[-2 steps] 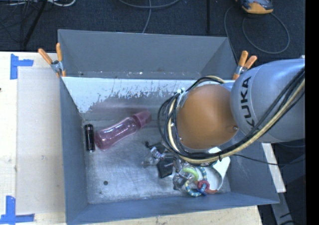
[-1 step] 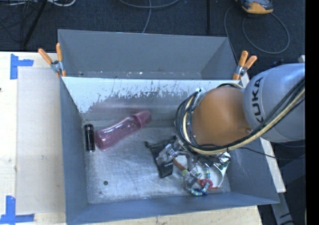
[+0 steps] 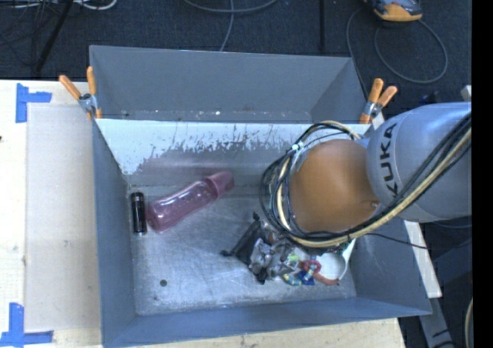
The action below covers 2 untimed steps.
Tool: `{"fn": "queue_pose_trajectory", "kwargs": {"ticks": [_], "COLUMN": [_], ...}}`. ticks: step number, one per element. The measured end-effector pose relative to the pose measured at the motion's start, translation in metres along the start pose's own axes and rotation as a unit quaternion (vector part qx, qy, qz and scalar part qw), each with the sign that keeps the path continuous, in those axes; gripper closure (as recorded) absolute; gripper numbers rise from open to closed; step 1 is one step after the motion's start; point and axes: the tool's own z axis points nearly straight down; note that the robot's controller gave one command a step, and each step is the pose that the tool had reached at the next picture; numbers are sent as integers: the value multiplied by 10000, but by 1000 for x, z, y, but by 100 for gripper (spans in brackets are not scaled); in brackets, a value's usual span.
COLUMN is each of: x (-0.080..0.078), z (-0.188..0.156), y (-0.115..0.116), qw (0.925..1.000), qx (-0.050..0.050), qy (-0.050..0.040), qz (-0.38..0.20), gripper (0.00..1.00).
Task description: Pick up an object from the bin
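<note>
My gripper [image 3: 256,245] shows as dark parts just under the arm's wrist, low over the middle of the bin's front half. Right beside it lies a small heap of mixed things [image 3: 296,269] with blue, red and green bits, and a white rounded piece [image 3: 333,264] at its right end. Whether the gripper touches the heap is hidden. A pink translucent bottle [image 3: 189,200] lies on its side to the left of the gripper, well apart from it. A short black cylinder [image 3: 138,212] lies by the bottle's base near the left wall.
The arm reaches in from the right, and its wrist covers the bin's right side. Bare bin floor lies between the bottle and the front wall.
</note>
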Motion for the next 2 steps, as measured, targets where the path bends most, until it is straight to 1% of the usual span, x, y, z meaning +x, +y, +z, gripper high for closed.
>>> {"fn": "queue_pose_trajectory", "kwargs": {"ticks": [1,2], "x": [0,-18], "z": [0,-171], "y": [0,37], "qw": [10000,10000], "qx": [-1,0], "qy": [-2,11], "qz": [8,-84], "gripper": [100,100]}}
